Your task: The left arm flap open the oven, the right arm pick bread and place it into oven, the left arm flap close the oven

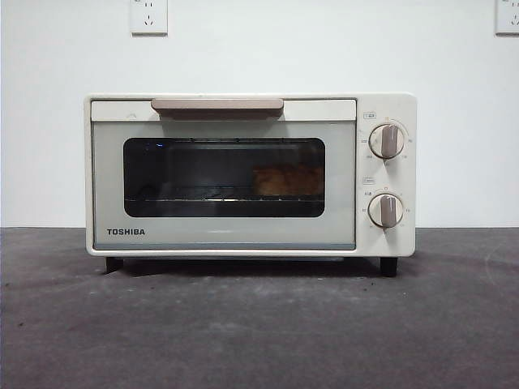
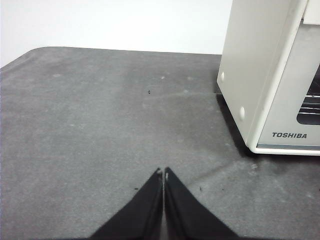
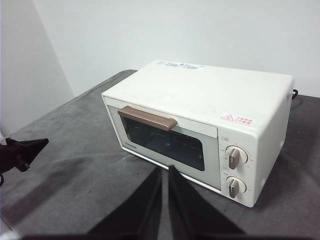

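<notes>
Counter: dark grey felt-like covering, running back to a white wall that is carrying two sockets, one high left and one high right.
Oven: cream-white TOSHIBA toaster oven sitting centred on the counter on black feet, door standing fully shut.
Door handle: beige bar lying along the top edge of the door.
Bread: orange-golden lumpy piece resting on the wire rack inside the oven, showing dimly through the right part of the dark glass window.
Knobs: two round dials on the right panel, upper above lower.
Left claw: hanging over bare counter to the left of the oven and apart from it, jaws pressed together, gripping nothing.
Right claw: hovering in front of the oven on its right side, clear of the door, jaws closed and empty.
</notes>
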